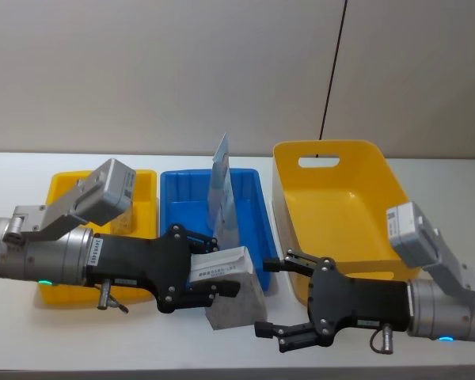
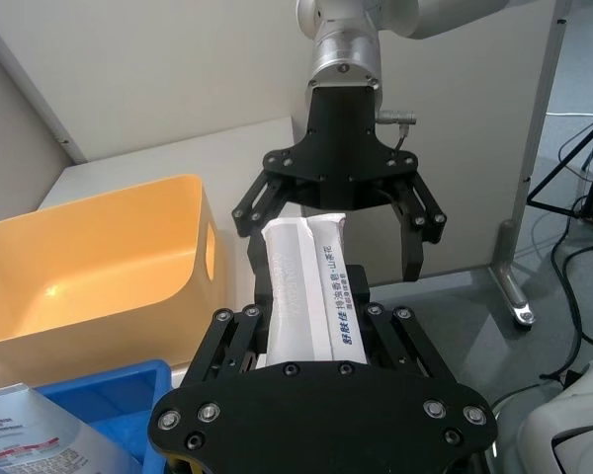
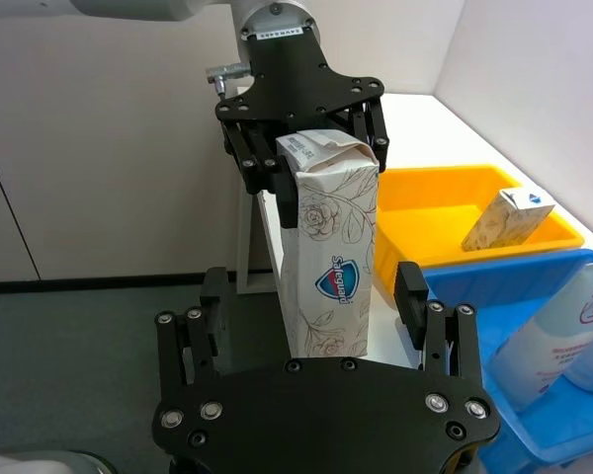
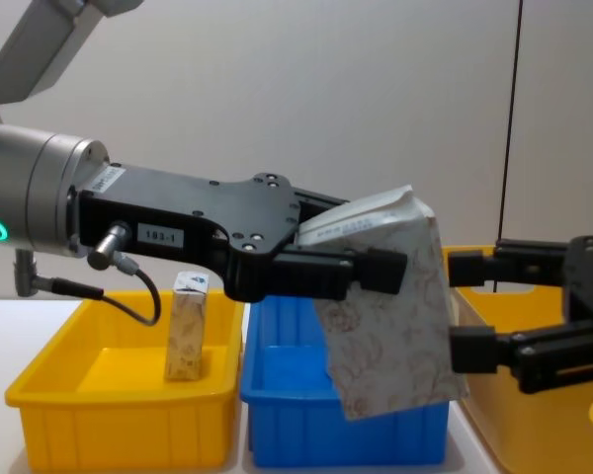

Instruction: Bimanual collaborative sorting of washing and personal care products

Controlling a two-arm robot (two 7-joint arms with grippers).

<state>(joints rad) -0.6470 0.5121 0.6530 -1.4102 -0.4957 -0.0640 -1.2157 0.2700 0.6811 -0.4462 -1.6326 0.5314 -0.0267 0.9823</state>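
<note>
The left gripper [image 1: 214,267] clamped the white top of a beige, rose-patterned soft pack [image 4: 390,326], which hung tilted at the chest view's centre in front of the blue bin [image 4: 287,420]. At the right edge of that view, the right gripper [image 1: 271,299] gaped open just beside the pack.

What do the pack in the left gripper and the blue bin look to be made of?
Pack in the left gripper: probably matte printed paper or film wrap, judging by its creased, folded top. Blue bin: rigid moulded plastic, smooth with a slight sheen. Right gripper hovers open beside the pack.
</note>
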